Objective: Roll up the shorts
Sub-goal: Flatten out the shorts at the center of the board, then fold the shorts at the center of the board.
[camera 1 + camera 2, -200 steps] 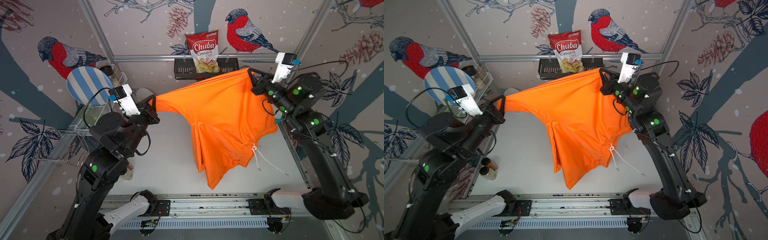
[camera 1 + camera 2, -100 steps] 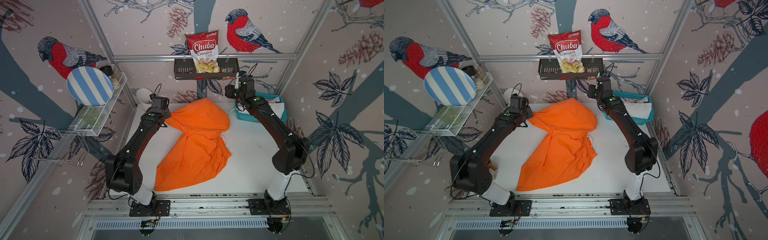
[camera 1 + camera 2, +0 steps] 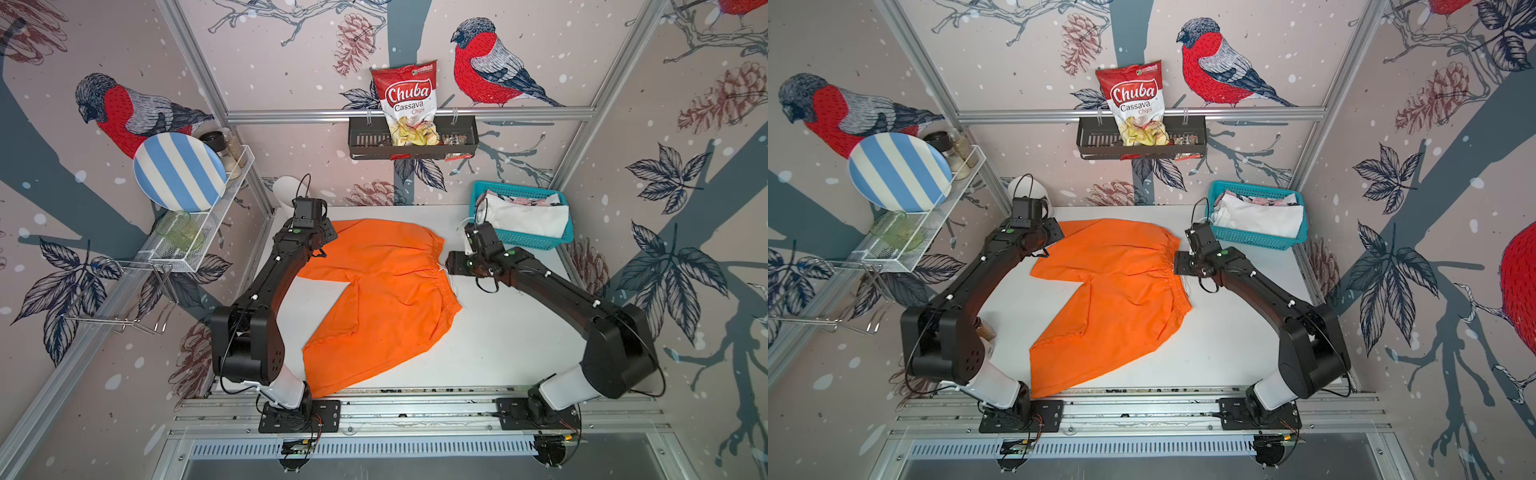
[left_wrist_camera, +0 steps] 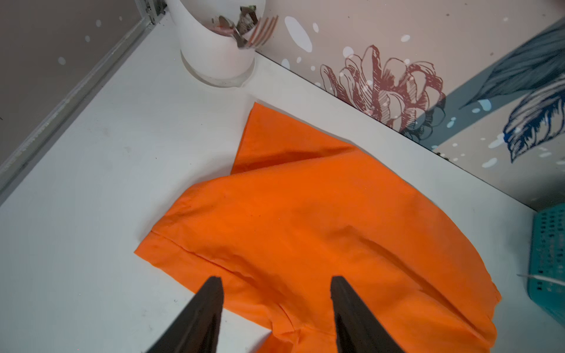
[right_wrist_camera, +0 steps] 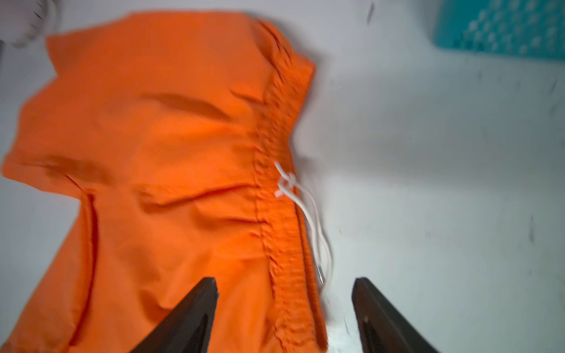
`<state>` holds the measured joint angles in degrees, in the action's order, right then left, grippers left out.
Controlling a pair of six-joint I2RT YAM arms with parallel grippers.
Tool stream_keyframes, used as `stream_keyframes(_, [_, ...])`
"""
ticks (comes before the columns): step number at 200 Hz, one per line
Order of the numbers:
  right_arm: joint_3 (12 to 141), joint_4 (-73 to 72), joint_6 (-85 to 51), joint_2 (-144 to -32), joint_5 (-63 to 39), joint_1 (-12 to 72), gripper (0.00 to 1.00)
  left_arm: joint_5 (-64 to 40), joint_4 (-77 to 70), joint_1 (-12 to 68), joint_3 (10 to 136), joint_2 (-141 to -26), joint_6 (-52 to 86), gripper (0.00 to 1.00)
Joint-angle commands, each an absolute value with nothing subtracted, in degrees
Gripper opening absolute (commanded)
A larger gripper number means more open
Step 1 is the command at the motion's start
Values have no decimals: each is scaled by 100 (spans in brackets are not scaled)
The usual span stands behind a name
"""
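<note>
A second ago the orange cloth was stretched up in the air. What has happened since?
Both arms lowered the orange shorts from the air and spread them flat on the table. The left gripper and right gripper then let go and now stand open over their edges. The teal basket and the chips bag stayed put.

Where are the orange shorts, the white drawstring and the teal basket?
orange shorts (image 3: 386,295): in a top view, on the middle of the spread cloth.
white drawstring (image 5: 286,183): in the right wrist view, on its knot at the waistband.
teal basket (image 3: 534,240): in a top view, on its near wall.
</note>
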<state>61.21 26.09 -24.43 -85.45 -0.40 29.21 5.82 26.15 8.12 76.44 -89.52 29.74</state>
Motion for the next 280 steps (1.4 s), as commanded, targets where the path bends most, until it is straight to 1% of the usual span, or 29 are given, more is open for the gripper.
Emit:
stream_keyframes(1, [5261, 2068, -2791, -8310, -620, 2903, 76, 223, 2763, 1217, 7235, -8559, 3005, 59])
stream_keyframes(9, [4895, 1806, -2864, -8307, -868, 2906, 76, 114, 2760, 1405, 6976, -8379, 3080, 59])
stream_keyframes(24, [4587, 1508, -2979, -8482, -1299, 2905, 77, -143, 2653, 1713, 6396, -7979, 3266, 58])
stream_keyframes(42, [4492, 1239, -3090, -8780, -1367, 2896, 77, -108, 2724, 2123, 5824, -7599, 3502, 58])
stream_keyframes(53, [4525, 1124, -3120, -8994, -1338, 2860, 74, -121, 2764, 2377, 5454, -7401, 3653, 58])
stream_keyframes(62, [4509, 947, -3126, -9117, -1332, 2812, 69, -96, 2764, 2597, 5180, -7258, 3802, 58])
stream_keyframes(67, [4472, 817, -3141, -9188, -1318, 2767, 65, -103, 2750, 2724, 5025, -7185, 3887, 57])
stream_keyframes(74, [4426, 647, -3177, -9273, -1365, 2688, 51, -98, 2707, 2890, 4808, -7100, 4019, 57])
stream_keyframes(82, [4359, 476, -3199, -9362, -1552, 2547, 25, -58, 2639, 3085, 4537, -7028, 4198, 57])
stream_keyframes(84, [4337, 435, -3204, -9378, -1612, 2502, 20, -54, 2615, 3131, 4474, -7006, 4258, 57])
stream_keyframes(86, [4323, 386, -3209, -9385, -1649, 2486, 17, -64, 2583, 3156, 4397, -6992, 4301, 57])
stream_keyframes(92, [4268, 273, -3229, -9389, -1805, 2353, 0, -113, 2491, 3287, 4182, -6958, 4428, 57])
stream_keyframes(110, [4028, 97, -3257, -9198, -1933, 1880, 0, -164, 2219, 3619, 3689, -6933, 4792, 56])
stream_keyframes(126, [3927, 184, -3147, -8968, -1950, 1461, 0, -199, 2006, 3798, 3513, -7064, 4915, 56])
stream_keyframes(150, [3899, 484, -2925, -8635, -1951, 975, 0, -89, 1910, 3850, 3701, -7594, 4759, 57])
stream_keyframes(164, [3803, 632, -2854, -8391, -1975, 776, 0, 166, 1884, 3840, 3929, -8029, 4549, 57])
stream_keyframes(174, [3711, 716, -2818, -8209, -1977, 697, 0, 348, 1877, 3800, 4170, -8421, 4374, 54])
stream_keyframes(181, [3640, 778, -2817, -8072, -1978, 671, 0, 409, 1847, 3755, 4359, -8714, 4243, 49])
stream_keyframes(190, [3531, 836, -2834, -7903, -1978, 670, 0, 446, 1822, 3658, 4603, -9103, 4068, 36])
stream_keyframes(196, [3445, 821, -2883, -7803, -2013, 683, 0, 435, 1815, 3598, 4778, -9346, 3956, 30])
stream_keyframes(208, [3241, 789, -2999, -7619, -2131, 779, 0, 393, 1751, 3469, 5095, -9764, 3750, 22])
stream_keyframes(214, [3155, 770, -3087, -7536, -2160, 862, 0, 396, 1739, 3385, 5250, -9951, 3656, 20])
stream_keyframes(231, [2919, 607, -3380, -7310, -2130, 1254, 0, 397, 1755, 3095, 5679, -10438, 3362, 18])
stream_keyframes(259, [2775, 278, -3857, -7205, -1967, 1963, 0, 522, 2105, 2635, 6735, -11008, 2971, 18])
stream_keyframes(270, [2801, 309, -3885, -7207, -1842, 2017, 0, 634, 2333, 2547, 6995, -10948, 2862, 20])
stream_keyframes(280, [2834, 395, -3832, -7207, -1692, 1962, 0, 700, 2525, 2548, 7115, -10730, 2776, 25])
